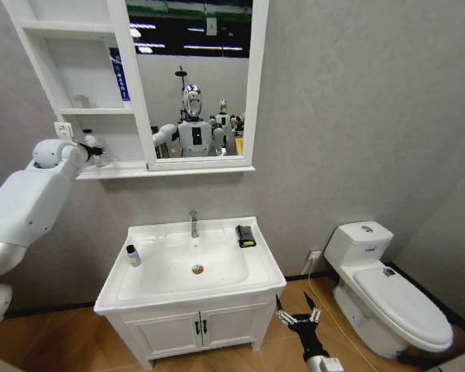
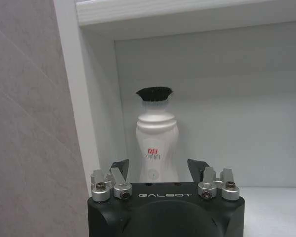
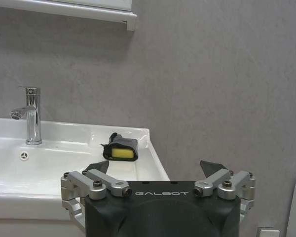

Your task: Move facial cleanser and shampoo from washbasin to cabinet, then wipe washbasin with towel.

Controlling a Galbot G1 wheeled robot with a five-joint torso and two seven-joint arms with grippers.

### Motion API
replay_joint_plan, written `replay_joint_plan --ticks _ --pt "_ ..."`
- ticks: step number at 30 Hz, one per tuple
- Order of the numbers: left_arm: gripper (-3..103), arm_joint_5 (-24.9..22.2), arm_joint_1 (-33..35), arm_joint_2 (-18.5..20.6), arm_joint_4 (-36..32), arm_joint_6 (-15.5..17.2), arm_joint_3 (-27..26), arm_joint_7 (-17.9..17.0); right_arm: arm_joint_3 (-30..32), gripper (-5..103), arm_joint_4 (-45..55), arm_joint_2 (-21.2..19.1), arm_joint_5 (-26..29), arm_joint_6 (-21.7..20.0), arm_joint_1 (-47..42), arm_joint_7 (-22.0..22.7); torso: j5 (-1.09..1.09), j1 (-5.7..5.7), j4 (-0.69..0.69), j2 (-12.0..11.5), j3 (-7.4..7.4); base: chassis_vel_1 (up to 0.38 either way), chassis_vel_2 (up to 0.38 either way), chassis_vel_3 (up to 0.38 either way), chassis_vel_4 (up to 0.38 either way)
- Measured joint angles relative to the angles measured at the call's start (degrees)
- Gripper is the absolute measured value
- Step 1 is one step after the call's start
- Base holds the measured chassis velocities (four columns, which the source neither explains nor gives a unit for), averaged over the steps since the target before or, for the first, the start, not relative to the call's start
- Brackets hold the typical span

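Observation:
My left gripper (image 1: 97, 149) is raised to the lowest open shelf of the cabinet (image 1: 85, 112). In the left wrist view this gripper (image 2: 158, 165) is open, its fingers standing apart on either side of a white black-capped bottle, the facial cleanser (image 2: 156, 143), which stands upright on the shelf. A small dark-capped bottle, the shampoo (image 1: 132, 256), stands on the left rim of the washbasin (image 1: 186, 298). The black and yellow towel (image 1: 246, 235) lies on the basin's back right corner, also in the right wrist view (image 3: 121, 149). My right gripper (image 3: 157, 167) hangs open low beside the vanity (image 1: 298, 318).
A chrome tap (image 1: 194, 223) stands at the back of the bowl. A blue tube (image 1: 120, 77) and a small object (image 1: 80, 101) occupy higher shelves. The mirror (image 1: 198, 77) reflects the robot. A white toilet (image 1: 380, 287) sits to the right, the two-door vanity cupboard (image 1: 198, 329) below.

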Motion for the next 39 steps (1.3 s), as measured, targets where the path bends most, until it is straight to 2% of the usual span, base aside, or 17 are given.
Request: replay_joint_plan --ticks 1,2,3,5,7,8,13,16,17,20,21,23,24,25,29,32,39 --pt "77 -0.9 1.0 0.8 -1.2 0.3 -0.6 -0.3 0.0 100 0.0 0.0 0.0 0.1 0.0 0.0 -0.01 0.0 0.0 0.0 0.0 0.0 0.0 0.0 0.0" --pt "77 -1.5 1.7 1.4 -2.1 0.5 -1.1 -0.6 0.1 100 0.0 0.0 0.0 0.1 0.0 0.0 -0.01 0.0 0.0 0.0 0.0 0.0 0.0 0.0 0.0" --pt "88 -2.6 3.0 2.5 -4.1 0.9 -1.8 -1.1 0.1 100 0.1 -0.1 0.0 0.1 -0.1 0.0 -0.01 0.0 -0.01 0.0 0.0 0.0 0.0 0.0 0.0" --pt "88 -3.1 4.1 3.2 -5.5 1.0 -2.4 -1.5 0.1 100 0.2 -0.1 0.0 0.2 0.0 0.0 0.0 0.0 -0.02 0.0 0.0 0.0 0.0 0.0 0.0" --pt "97 -4.7 7.7 5.7 -10.1 1.4 -4.2 -2.5 0.0 100 0.3 -0.2 0.0 0.2 0.0 0.0 0.0 0.0 -0.01 0.0 0.0 0.0 0.0 0.0 0.0" --pt "97 -4.7 7.7 5.7 -10.1 1.4 -4.2 -2.5 0.0 100 0.3 -0.2 0.0 0.2 0.0 0.0 0.0 0.0 -0.01 0.0 0.0 0.0 0.0 0.0 0.0" --pt "100 -8.4 17.8 12.7 -21.4 2.6 -10.4 -4.0 -0.7 100 0.3 -0.3 -0.3 0.1 0.3 0.0 -0.01 0.0 0.0 0.0 0.0 0.0 0.0 0.0 0.0" --pt "100 -9.1 26.6 19.0 -27.7 2.2 -16.6 -2.0 -0.6 100 0.6 -0.1 -0.5 0.1 -0.1 0.1 -0.01 0.0 0.02 0.0 0.0 0.0 0.0 0.0 0.0" --pt "100 -9.1 26.6 19.0 -27.7 2.2 -16.6 -2.0 -0.6 100 0.6 -0.1 -0.5 0.1 -0.1 0.1 -0.01 0.0 0.02 0.0 0.0 0.0 0.0 0.0 0.0" --pt "100 -6.5 37.6 23.7 -34.6 1.2 -23.1 4.3 -0.2 100 0.6 0.4 -1.4 0.8 -0.8 0.1 0.02 -0.02 0.07 0.0 -0.01 0.0 0.0 0.0 0.0" --pt "100 -6.5 37.6 23.7 -34.6 1.2 -23.1 4.3 -0.2 100 0.6 0.4 -1.4 0.8 -0.8 0.1 0.02 -0.02 0.07 0.0 -0.01 0.0 0.0 0.0 0.0" --pt "100 -3.2 41.4 23.5 -36.8 -1.1 -22.9 9.0 0.8 100 1.1 2.0 -2.2 1.9 -2.5 0.2 0.02 -0.02 0.03 0.0 -0.01 0.0 0.0 0.0 0.0" --pt "100 -2.8 43.7 23.0 -38.2 -2.1 -23.0 10.3 1.1 100 1.4 2.7 -2.6 2.4 -3.2 0.3 -0.03 -0.02 -0.04 0.0 -0.01 0.0 0.0 0.0 0.0" --pt "100 -1.8 46.4 22.1 -39.4 -3.7 -23.3 10.9 1.4 100 1.7 3.3 -3.0 2.9 -3.8 0.4 0.0 -0.01 -0.04 0.0 0.0 0.0 0.0 0.0 0.0" --pt "100 1.0 51.7 20.2 -40.3 -7.1 -24.7 11.5 1.8 100 1.8 4.0 -3.5 3.4 -4.4 0.8 0.03 -0.01 -0.07 0.0 0.0 0.0 0.0 0.0 0.0" --pt "100 6.7 65.4 14.6 -40.8 -14.2 -32.5 12.2 2.2 100 0.8 4.1 -3.5 3.7 -4.4 1.2 -0.02 0.0 0.02 0.0 0.0 0.0 0.0 0.0 0.0" --pt "100 10.0 76.4 7.4 -41.0 -17.4 -41.0 9.4 2.0 100 -0.3 3.9 -3.5 3.8 -4.2 1.2 0.0 0.0 0.0 0.0 0.0 0.0 0.0 0.0 0.0"
